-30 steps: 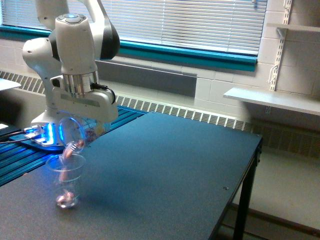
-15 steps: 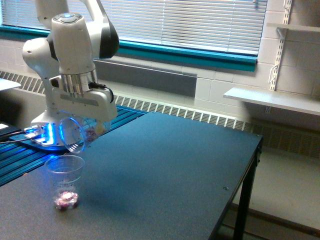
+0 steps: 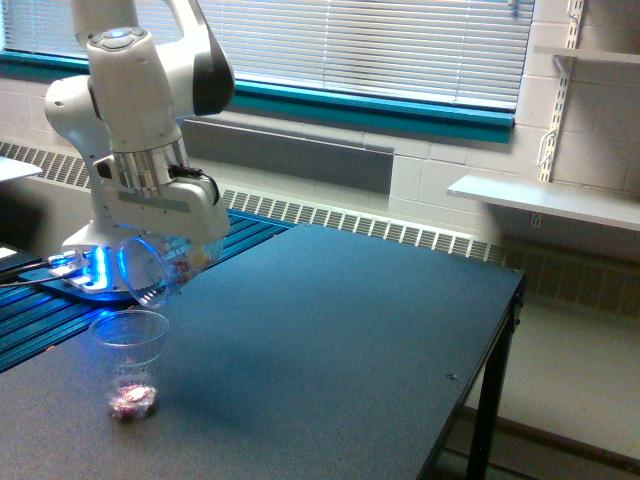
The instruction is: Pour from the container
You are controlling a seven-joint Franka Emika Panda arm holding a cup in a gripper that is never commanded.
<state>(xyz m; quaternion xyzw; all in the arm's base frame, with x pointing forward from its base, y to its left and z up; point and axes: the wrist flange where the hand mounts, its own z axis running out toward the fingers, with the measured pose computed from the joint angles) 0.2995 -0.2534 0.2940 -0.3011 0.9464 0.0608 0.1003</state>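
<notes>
Landmark: receiving cup (image 3: 130, 362), clear, upright on dark table (image 3: 330, 340).

- Container (image 3: 150, 268): clear smooth cup, tipped on side, rim toward viewer, just above and behind receiving cup, apart from it.
- Gripper (image 3: 168, 252): clenched on container; fingers largely hidden.
- Progress: pinkish bits at bottom of receiving cup; no stream visible; pour judged only partly done; many bits still left inside container; righting remains.
- Surroundings: blue-lit arm base (image 3: 90, 270) behind receiving cup; wall shelf (image 3: 545, 200) well apart.
- Obstructions: none seen.

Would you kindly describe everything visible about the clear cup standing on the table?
The cup is clear, colourless, seemingly thin plastic, tapering toward its base. It stands upright near the dark table's front corner at the exterior view's left, just below the tilted container. Small pinkish pieces lie in its bottom. Nothing but the table touches it.
</notes>
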